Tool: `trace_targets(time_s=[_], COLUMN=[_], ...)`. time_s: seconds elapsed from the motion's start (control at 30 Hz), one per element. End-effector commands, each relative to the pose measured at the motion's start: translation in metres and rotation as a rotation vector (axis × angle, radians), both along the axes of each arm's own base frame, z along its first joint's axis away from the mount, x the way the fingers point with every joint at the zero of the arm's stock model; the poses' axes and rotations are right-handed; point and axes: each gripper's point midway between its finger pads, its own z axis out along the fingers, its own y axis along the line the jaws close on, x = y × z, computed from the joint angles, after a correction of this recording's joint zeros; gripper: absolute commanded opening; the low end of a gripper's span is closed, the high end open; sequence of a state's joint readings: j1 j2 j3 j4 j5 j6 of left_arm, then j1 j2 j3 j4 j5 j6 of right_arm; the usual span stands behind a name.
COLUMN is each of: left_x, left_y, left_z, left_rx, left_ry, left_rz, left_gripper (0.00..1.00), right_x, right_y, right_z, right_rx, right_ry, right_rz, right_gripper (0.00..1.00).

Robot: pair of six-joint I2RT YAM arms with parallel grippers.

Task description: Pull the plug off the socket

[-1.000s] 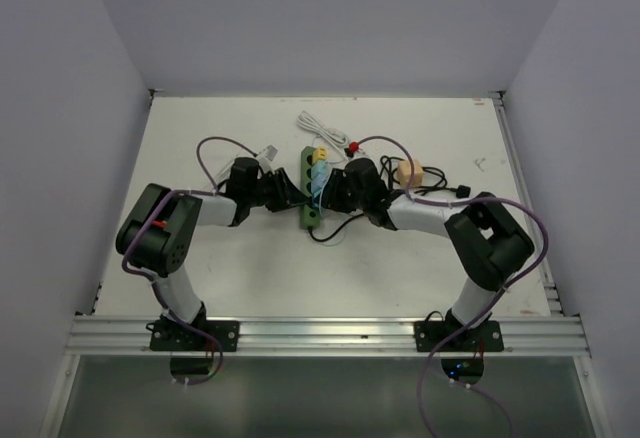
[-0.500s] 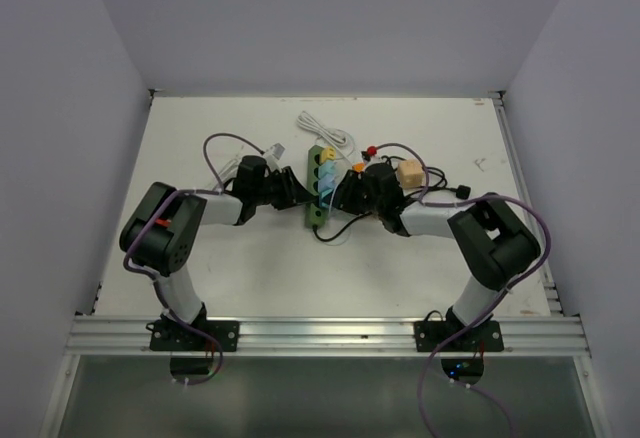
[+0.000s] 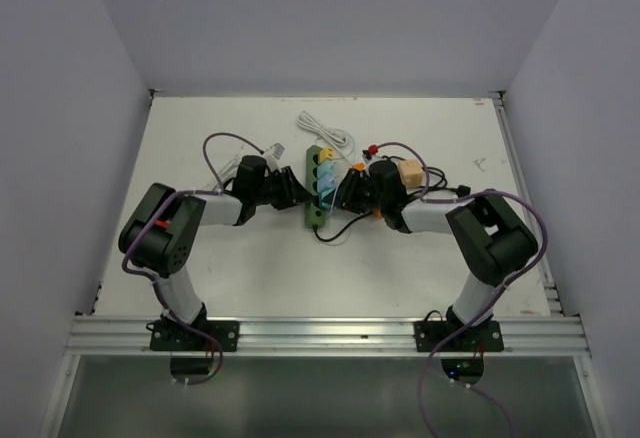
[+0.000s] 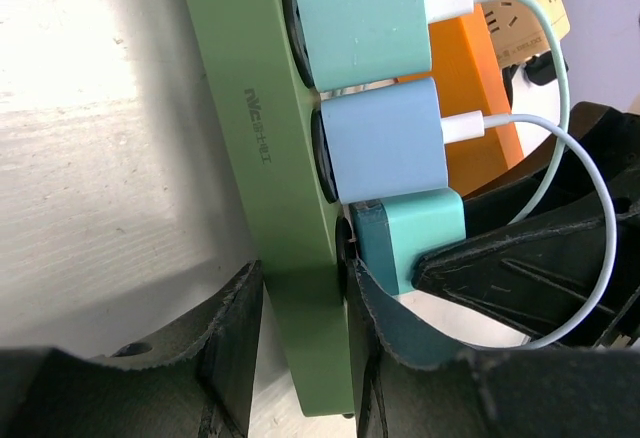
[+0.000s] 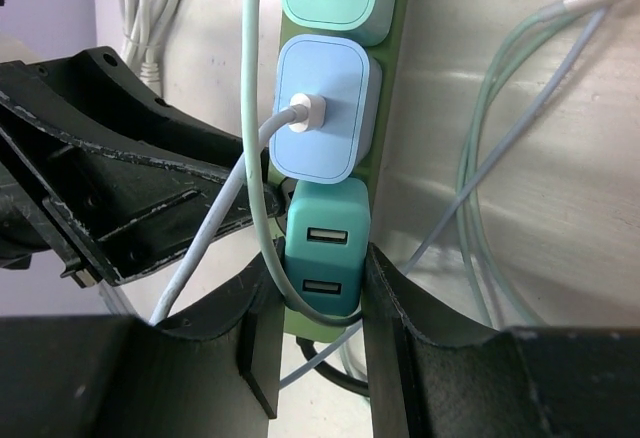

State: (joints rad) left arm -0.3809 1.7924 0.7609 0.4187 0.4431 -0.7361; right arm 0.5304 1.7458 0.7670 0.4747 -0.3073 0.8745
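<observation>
I'm watching the left pincer [image 4: 300, 333] clamping the socket [image 4: 255, 128] at its near end, mid-counter [image 3: 250, 258]. The right pincer [image 5: 325, 293] is gripping the teal plug [image 5: 325, 243]. An orange strip [image 4: 475, 83] and cables [image 5: 251, 48] are crowding its right edge.

Socket strip [image 3: 316, 201] boxed in: jaws at 9 and 3 o'clock, white cable coil [image 3: 325, 130] at 12, orange strip [image 4: 472, 70] at 2; bench [image 3: 300, 268] open toward 6.

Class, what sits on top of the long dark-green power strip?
A mint charger, a pale-blue charger and a teal charger, the last clamped by the right end effector. Sockets beneath are hidden.
</observation>
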Motion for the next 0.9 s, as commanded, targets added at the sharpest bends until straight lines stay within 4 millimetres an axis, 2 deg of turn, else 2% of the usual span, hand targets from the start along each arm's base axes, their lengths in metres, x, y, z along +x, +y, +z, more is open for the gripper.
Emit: trace_targets(time_s=[0.0, 0.03, 0.13, 0.17, 0.27, 0.37, 0.43, 0.63, 0.87], left_x=[-0.011, -0.012, -0.011, -0.012, -0.020, -0.028, -0.034, -0.037, -0.038], left_y=[0.083, 0.081, 0.071, 0.070, 0.065, 0.061, 0.058, 0.046, 0.031], left_z=[-0.073, -0.069, -0.058, -0.060, -0.066, -0.069, -0.065, -0.037, -0.019], left_rx=[0.340, 0.325, 0.272, 0.269, 0.243, 0.208, 0.177, 0.059, -0.048], left_ry=[0.123, 0.116, 0.099, 0.111, 0.139, 0.157, 0.152, 0.077, 0.077], left_rz=[0.178, 0.173, 0.143, 0.138, 0.107, 0.087, 0.077, 0.054, 0.016], left_gripper=[0.11, 0.23, 0.39, 0.51, 0.61, 0.68, 0.68, 0.73, 0.75], right_x=[-0.003, -0.001, -0.001, 0.000, 0.001, 0.006, 0.008, 0.013, 0.008], right_y=[0.013, 0.015, 0.022, 0.024, 0.028, 0.029, 0.029, 0.032, 0.039], right_z=[0.033, 0.036, 0.036, 0.037, 0.044, 0.053, 0.055, 0.058, 0.061], right_rx=[-0.020, 0.000, 0.056, 0.075, 0.132, 0.148, 0.148, 0.157, 0.143], right_ry=[-0.096, -0.097, -0.089, -0.089, -0.092, -0.107, -0.105, -0.100, -0.118], right_rz=[0.096, 0.090, 0.091, 0.091, 0.082, 0.064, 0.059, 0.047, 0.059], right_gripper=[0.15, 0.15, 0.14, 0.14, 0.14, 0.14, 0.14, 0.13, 0.14])
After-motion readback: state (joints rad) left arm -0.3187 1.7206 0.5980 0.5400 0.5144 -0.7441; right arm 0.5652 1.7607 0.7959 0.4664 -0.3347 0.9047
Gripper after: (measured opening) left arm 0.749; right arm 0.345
